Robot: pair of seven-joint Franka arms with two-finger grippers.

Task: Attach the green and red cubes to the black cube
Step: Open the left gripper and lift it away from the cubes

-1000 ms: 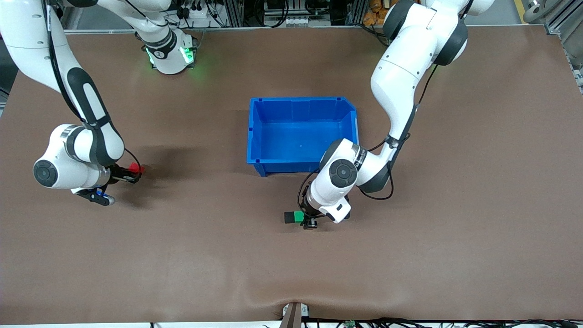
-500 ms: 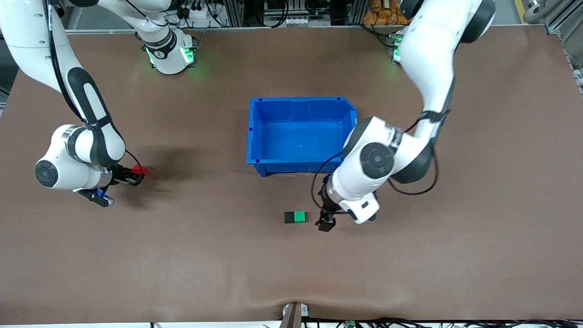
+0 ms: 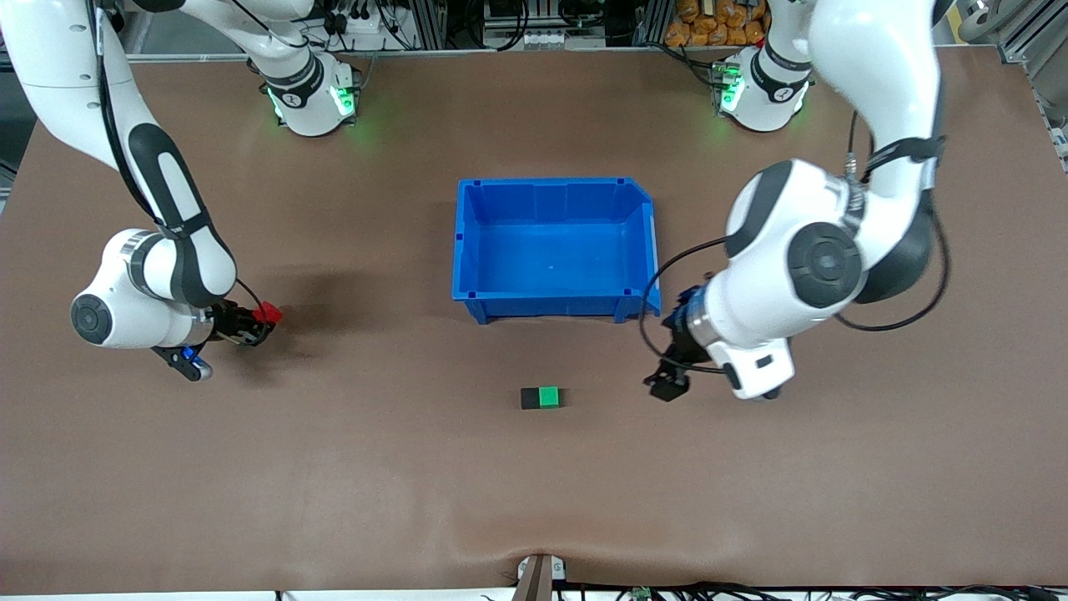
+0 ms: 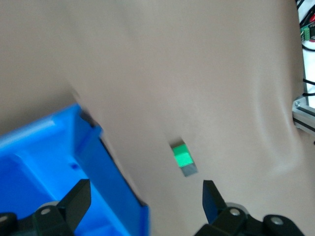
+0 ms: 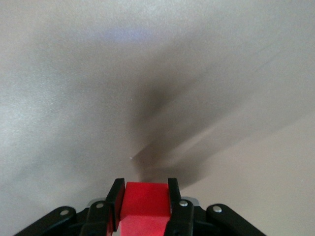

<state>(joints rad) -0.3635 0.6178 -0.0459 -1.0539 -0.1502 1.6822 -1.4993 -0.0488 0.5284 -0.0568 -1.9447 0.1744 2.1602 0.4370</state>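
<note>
Having let go and drawn my left end effector [image 3: 667,386] back, fingers apart, I see green cube [image 3: 548,396] touching black cube [image 3: 530,399] near the blue bin [image 3: 470,250], so my right end effector [image 3: 254,321], clamped on red cube [image 3: 269,313], must bring it over next.

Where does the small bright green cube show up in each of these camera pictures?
Front view: the small bright green cube lies on the brown table, touching the small matte black cube, nearer the camera than the blue plastic bin.
Left wrist view: mid-picture, beside the bin's wall.
Right wrist view: not in it.
Shared landmark: the blue bin.
</note>
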